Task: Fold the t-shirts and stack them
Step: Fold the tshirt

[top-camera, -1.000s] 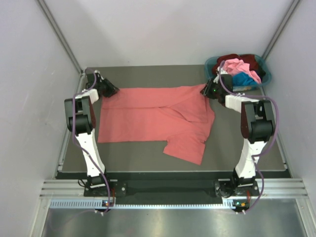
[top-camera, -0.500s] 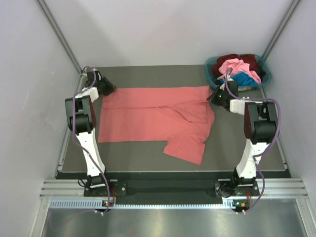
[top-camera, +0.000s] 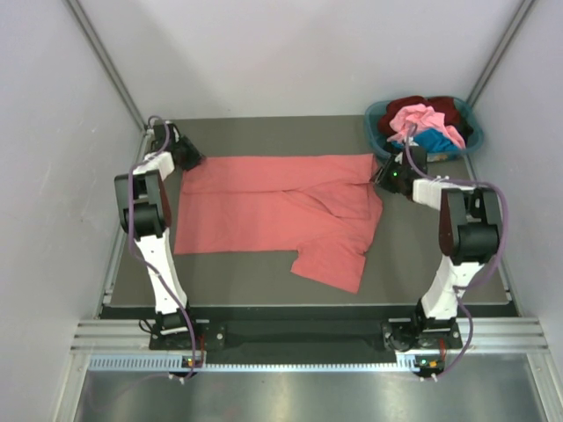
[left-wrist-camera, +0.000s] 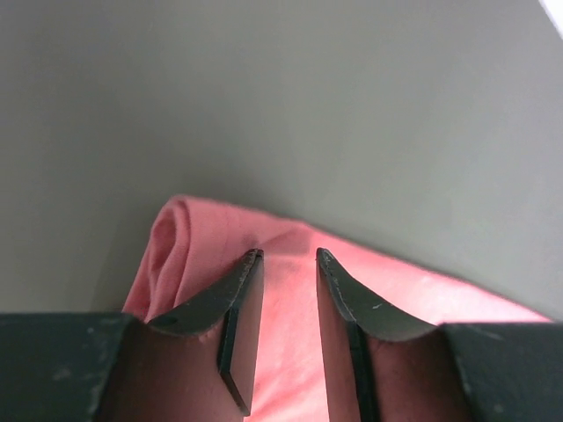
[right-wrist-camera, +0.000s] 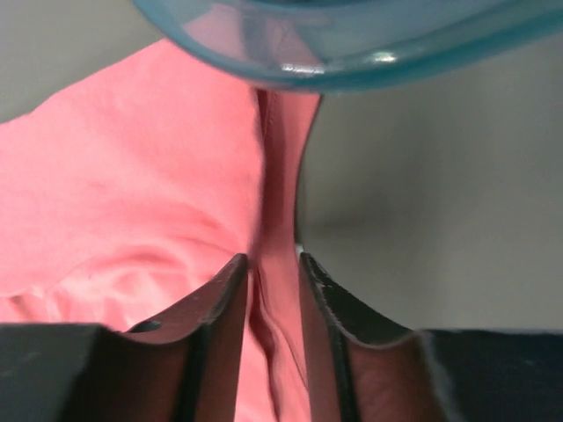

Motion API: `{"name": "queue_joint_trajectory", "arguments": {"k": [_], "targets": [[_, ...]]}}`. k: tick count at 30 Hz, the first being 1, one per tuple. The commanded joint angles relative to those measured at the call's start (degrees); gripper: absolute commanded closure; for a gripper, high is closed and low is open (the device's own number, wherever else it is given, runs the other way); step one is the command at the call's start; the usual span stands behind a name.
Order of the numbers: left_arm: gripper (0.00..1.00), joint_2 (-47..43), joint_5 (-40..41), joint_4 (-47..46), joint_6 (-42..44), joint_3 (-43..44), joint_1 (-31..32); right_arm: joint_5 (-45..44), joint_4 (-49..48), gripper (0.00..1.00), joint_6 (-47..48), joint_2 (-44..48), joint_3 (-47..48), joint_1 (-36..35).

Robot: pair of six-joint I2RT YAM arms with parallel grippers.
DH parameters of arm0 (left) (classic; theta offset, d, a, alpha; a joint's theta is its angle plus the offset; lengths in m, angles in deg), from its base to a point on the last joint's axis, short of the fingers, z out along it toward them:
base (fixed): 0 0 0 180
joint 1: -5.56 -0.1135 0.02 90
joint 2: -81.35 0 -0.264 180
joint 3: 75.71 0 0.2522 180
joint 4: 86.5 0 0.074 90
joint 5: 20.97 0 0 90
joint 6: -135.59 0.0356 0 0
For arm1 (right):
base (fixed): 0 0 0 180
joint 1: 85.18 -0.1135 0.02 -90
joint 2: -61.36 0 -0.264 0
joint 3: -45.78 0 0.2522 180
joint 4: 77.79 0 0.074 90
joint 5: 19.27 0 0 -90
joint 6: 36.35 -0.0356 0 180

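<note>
The large salmon-red t-shirt [top-camera: 273, 211] lies spread on the dark table, with one sleeve folded down toward the front. My left gripper [top-camera: 192, 160] is at its far left corner. In the left wrist view the gripper [left-wrist-camera: 286, 255] has its jaws nearly together with red cloth [left-wrist-camera: 202, 237] between them. My right gripper [top-camera: 378, 174] is at the far right corner. In the right wrist view the gripper [right-wrist-camera: 273, 257] is part open just above the shirt's edge. Pink [top-camera: 422, 117], dark maroon [top-camera: 449, 107] and bright blue [top-camera: 431, 141] t-shirts lie heaped in the basket.
The teal plastic basket [top-camera: 374, 119] stands at the far right corner of the table, just behind my right gripper; its rim [right-wrist-camera: 352, 75] fills the top of the right wrist view. White walls close in the table at the left, back and right.
Both grippers have moved outward, the left toward the far left and the right toward the right. The shirt's far edge is now stretched out straight and flat.
</note>
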Motion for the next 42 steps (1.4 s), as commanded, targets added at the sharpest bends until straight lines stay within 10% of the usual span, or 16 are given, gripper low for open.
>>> {"name": "queue_joint_trajectory", "arguments": {"k": [1, 11, 21, 42], "targets": [[0.64, -5.6, 0.3, 6.1, 2.8, 1.8, 0.0, -3.7, 9.4, 0.66, 2.7, 8.3, 3.6, 0.6], [0.65, -26.3, -1.9, 3.3, 3.3, -17.8, 17.9, -6.5, 19.3, 0.73, 8.2, 16.7, -4.3, -4.0], [0.65, -25.4, -1.1, -12.9, -5.6, -26.1, 41.9, -9.8, 18.6, 0.71, 9.3, 14.3, -8.0, -10.2], [0.62, -9.8, -0.3, -25.4, -9.1, -23.8, 47.5, -9.1, 15.5, 0.72, 9.7, 17.6, -12.5, -10.4]]}}
